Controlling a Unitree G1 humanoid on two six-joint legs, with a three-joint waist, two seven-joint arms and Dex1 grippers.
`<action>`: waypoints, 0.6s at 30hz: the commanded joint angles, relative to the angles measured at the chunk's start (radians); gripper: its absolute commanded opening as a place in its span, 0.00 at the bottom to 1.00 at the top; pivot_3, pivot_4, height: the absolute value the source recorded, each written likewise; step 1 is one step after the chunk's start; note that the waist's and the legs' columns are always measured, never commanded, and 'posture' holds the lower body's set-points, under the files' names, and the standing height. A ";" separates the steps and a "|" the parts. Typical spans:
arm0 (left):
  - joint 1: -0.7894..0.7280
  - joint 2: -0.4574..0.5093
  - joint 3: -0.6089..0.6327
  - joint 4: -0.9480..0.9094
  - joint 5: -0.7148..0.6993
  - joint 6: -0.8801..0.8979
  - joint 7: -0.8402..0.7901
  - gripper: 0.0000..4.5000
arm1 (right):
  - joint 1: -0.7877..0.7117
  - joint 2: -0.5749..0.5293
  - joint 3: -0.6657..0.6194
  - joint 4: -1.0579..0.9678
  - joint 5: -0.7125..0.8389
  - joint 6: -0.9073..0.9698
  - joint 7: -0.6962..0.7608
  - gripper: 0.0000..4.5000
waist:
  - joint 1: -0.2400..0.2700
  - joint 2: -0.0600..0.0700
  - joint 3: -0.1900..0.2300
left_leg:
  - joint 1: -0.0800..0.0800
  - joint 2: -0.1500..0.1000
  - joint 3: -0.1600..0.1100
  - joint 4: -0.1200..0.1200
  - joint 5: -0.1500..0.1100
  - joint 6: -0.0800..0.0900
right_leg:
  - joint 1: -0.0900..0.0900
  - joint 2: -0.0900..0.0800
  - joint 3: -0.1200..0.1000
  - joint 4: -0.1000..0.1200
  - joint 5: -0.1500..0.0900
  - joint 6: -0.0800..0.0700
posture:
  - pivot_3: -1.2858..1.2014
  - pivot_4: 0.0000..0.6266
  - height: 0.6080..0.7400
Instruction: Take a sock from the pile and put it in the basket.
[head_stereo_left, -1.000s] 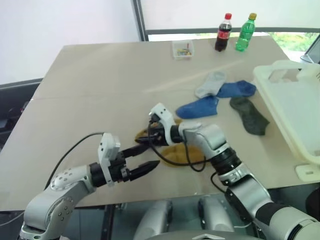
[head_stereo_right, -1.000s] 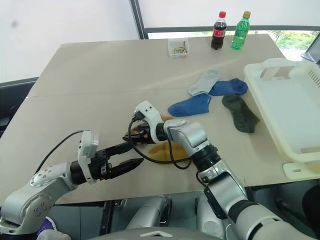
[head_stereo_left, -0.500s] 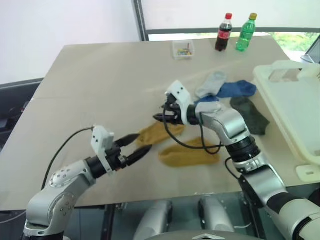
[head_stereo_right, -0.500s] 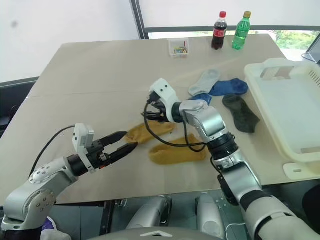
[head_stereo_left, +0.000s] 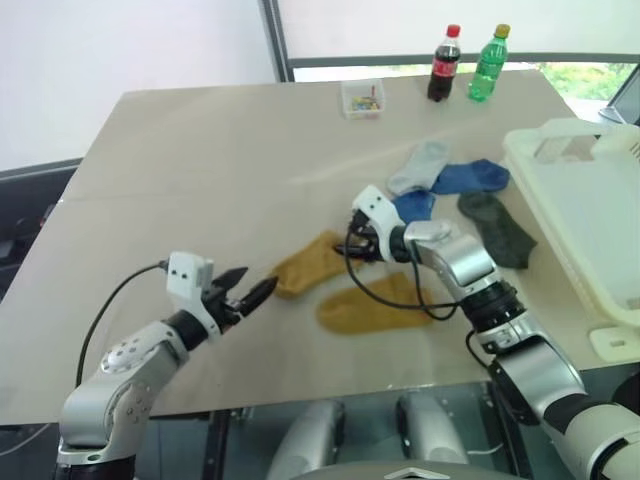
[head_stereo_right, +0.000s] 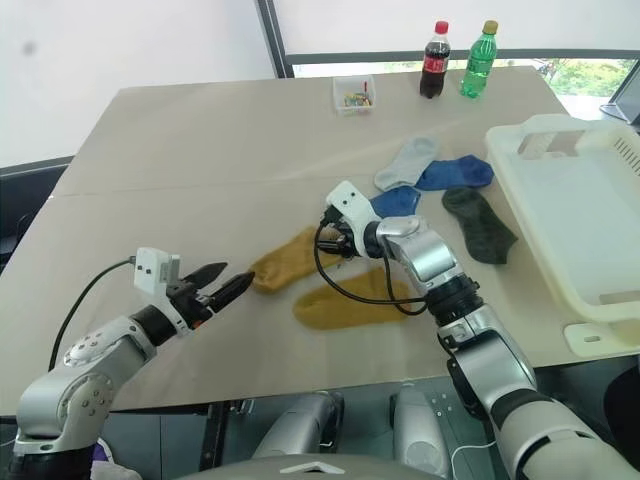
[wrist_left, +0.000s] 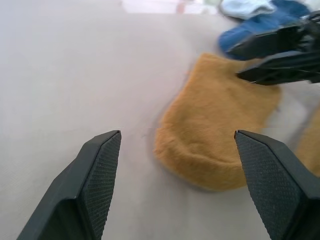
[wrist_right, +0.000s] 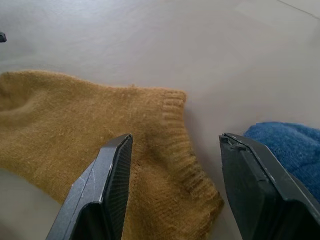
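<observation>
Two mustard-yellow socks lie flat near the table's front. One sock (head_stereo_left: 312, 263) stretches between my grippers; the other (head_stereo_left: 375, 306) lies just in front of it. My left gripper (head_stereo_left: 258, 284) is open and points at the first sock's toe (wrist_left: 215, 145), a little short of it. My right gripper (head_stereo_left: 352, 246) is open just above that sock's ribbed cuff (wrist_right: 172, 107), its fingers astride the cuff without pinching it. The pile (head_stereo_left: 450, 190) of grey, blue and dark grey-green socks lies behind my right arm. The cream basket (head_stereo_left: 590, 200) stands at the table's right edge.
A small clear box (head_stereo_left: 361, 98) of coloured bits, a cola bottle (head_stereo_left: 441, 65) and a green bottle (head_stereo_left: 489, 64) stand at the table's far edge. A blue sock (wrist_right: 280, 142) lies close beside my right gripper. Bare tabletop (head_stereo_left: 200, 170) stretches to the left.
My right gripper has moved right, from above the bunched yellow socks to the cuff end. My left gripper has swung left to the toe end. The two yellow socks now lie uncovered and spread flat.
</observation>
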 joint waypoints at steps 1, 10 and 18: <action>-0.019 -0.008 -0.016 0.012 0.038 0.003 0.024 0.85 | 0.008 0.003 -0.006 -0.004 -0.015 -0.021 -0.001 0.62 | 0.000 0.000 0.000 | 0.000 0.000 0.000 0.000 0.000 0.000 | 0.000 0.000 0.000 0.000 0.000 0.000 | 0.52 0.24 1.00; -0.074 -0.027 -0.081 0.037 0.076 0.016 0.012 0.26 | 0.026 -0.004 -0.002 0.019 -0.048 -0.039 0.000 0.35 | 0.001 -0.001 -0.001 | 0.001 0.000 0.000 0.001 0.000 0.000 | 0.001 0.000 0.000 0.001 0.000 0.000 | 0.52 0.24 1.00; -0.120 -0.052 -0.076 0.081 0.052 0.002 -0.026 0.00 | 0.053 -0.018 -0.037 -0.080 -0.026 0.019 -0.013 0.01 | 0.004 -0.001 -0.001 | 0.001 0.000 0.000 0.001 0.000 0.000 | 0.001 0.000 0.000 0.001 0.000 0.000 | 0.52 0.24 1.00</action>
